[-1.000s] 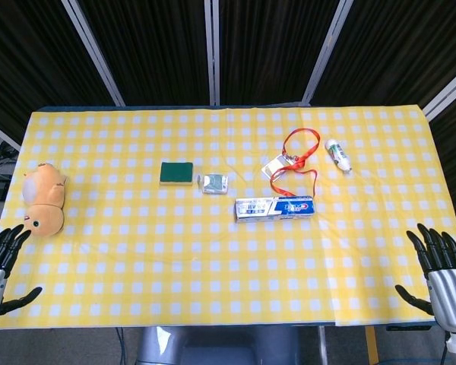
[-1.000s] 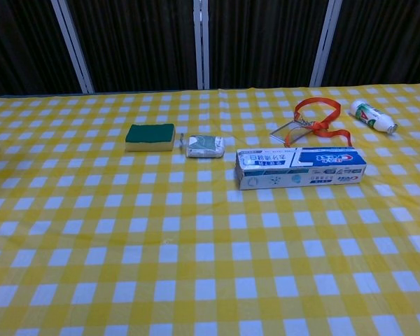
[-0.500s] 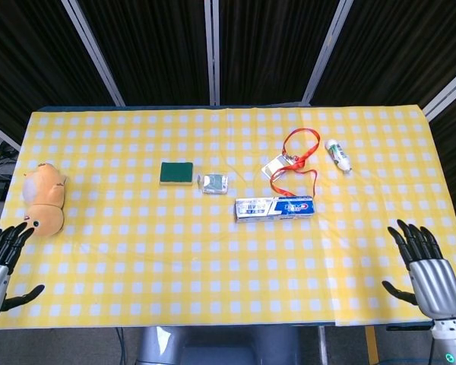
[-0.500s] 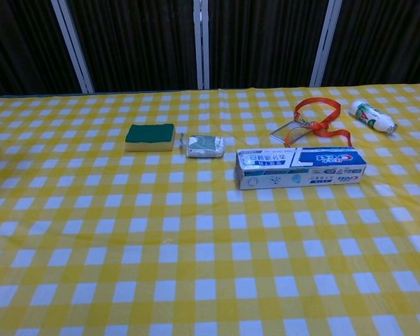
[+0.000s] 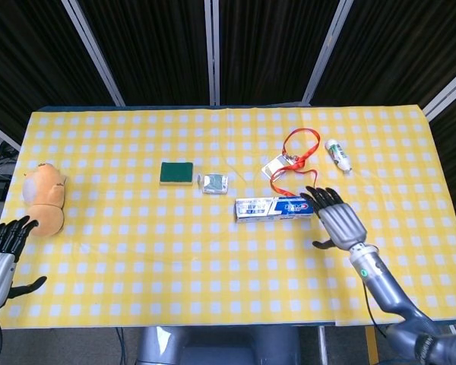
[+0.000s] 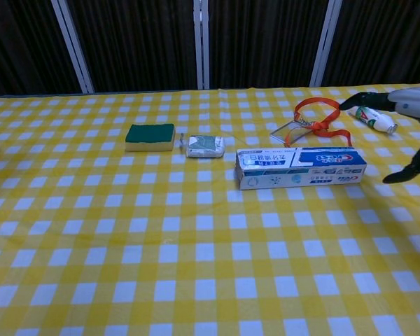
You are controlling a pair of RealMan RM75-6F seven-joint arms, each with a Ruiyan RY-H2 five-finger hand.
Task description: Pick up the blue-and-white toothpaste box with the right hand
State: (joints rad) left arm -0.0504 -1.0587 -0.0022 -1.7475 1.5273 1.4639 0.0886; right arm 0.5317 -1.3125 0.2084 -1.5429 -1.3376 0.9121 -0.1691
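Reaching with fingers spread, your right hand (image 5: pixel 337 217) holds nothing beside the long blue-and-white cardboard toothpaste box (image 5: pixel 274 207). Lower it over the box's middle, then squeeze both long sides.

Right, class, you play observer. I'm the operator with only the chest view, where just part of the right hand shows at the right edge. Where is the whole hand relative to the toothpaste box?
Observer: In the head view the right hand is open, fingers spread, just past the right end of the toothpaste box, holding nothing.
Operator: And the left hand? My view doesn't show it at all.
Observer: The left hand is open beside the near left corner of the table, far from the box, holding nothing.
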